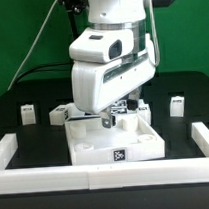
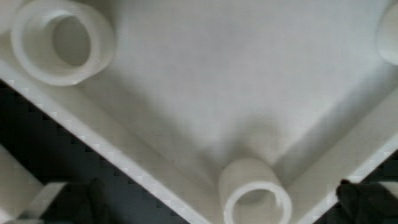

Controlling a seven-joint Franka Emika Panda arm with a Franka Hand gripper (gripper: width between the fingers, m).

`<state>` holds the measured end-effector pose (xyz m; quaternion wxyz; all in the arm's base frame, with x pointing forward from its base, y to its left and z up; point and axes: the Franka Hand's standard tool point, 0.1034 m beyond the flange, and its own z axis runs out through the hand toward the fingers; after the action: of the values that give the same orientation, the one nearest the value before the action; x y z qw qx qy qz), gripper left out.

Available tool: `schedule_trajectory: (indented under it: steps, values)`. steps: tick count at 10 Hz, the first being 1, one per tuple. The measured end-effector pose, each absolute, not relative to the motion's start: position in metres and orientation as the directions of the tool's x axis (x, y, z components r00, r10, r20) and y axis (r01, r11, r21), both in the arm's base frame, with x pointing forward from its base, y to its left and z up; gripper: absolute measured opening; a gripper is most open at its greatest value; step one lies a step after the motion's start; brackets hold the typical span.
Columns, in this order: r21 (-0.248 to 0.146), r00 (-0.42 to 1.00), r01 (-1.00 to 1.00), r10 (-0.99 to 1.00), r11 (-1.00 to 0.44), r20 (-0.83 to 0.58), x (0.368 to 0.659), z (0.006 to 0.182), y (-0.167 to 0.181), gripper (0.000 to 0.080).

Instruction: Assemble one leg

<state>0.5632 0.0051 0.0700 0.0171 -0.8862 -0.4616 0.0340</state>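
The large white square plate (image 1: 113,142) lies in the middle of the black table, a tag on its near face. In the wrist view the plate (image 2: 214,90) fills the picture, with one round corner hole (image 2: 59,45) and another (image 2: 258,196) right between the fingers. My gripper (image 1: 121,110) hangs low over the plate's far edge. The gripper (image 2: 210,205) is open; its dark fingertips (image 2: 32,205) stand either side of the plate's corner and hold nothing. Small white tagged legs stand at the exterior view's left (image 1: 28,114) (image 1: 59,115) and right (image 1: 177,105). Another tagged piece (image 1: 121,118) shows under the gripper.
Low white walls border the table in front (image 1: 107,175) and at the exterior view's left (image 1: 3,151) and right (image 1: 206,138). Another small white part (image 1: 145,108) stands at the plate's far right. The arm's bulky white body hides the area behind the plate.
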Motion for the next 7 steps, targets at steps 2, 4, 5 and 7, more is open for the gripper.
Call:
schedule_trajectory:
  steps: [2, 4, 5, 7]
  values:
    - [-0.062, 0.57, 0.818, 0.82, -0.572, -0.044, 0.5633, 0.0701, 0.005, 0.065]
    - [-0.062, 0.57, 0.818, 0.821, -0.571, -0.045, 0.5629, 0.0698, 0.0049, 0.065]
    - [-0.063, 0.57, 0.818, 0.821, -0.571, -0.045, 0.5626, 0.0696, 0.0049, 0.065]
    - [-0.063, 0.57, 0.818, 0.821, -0.571, -0.046, 0.5623, 0.0694, 0.0049, 0.065]
